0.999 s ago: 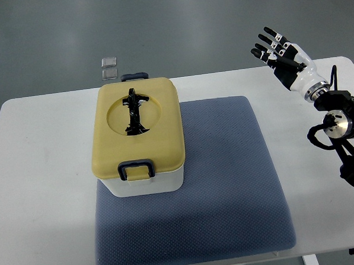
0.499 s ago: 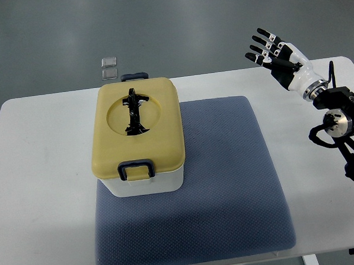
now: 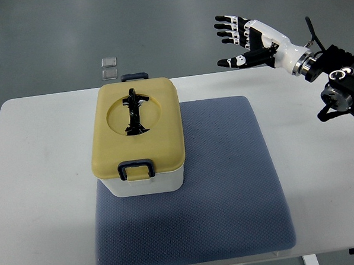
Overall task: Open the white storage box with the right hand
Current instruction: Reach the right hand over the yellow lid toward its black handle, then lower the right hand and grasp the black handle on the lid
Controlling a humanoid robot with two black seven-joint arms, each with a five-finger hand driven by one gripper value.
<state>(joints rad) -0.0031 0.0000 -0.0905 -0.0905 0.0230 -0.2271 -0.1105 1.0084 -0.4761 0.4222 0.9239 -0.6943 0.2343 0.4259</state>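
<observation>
Only the right hand [image 3: 246, 41] shows, fingers spread and empty, well apart from the lidded white storage box [image 3: 139, 143].

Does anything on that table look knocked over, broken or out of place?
Nothing stands out. The white storage box sits upright on the blue mat, yellow lid closed. The right hand hovers apart, fingers spread.

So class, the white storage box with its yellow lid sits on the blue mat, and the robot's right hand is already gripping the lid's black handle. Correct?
Not quite. The top view shows the right hand open in the air, well clear of the storage box, touching nothing. The box does sit on the blue mat, lid closed.
</observation>
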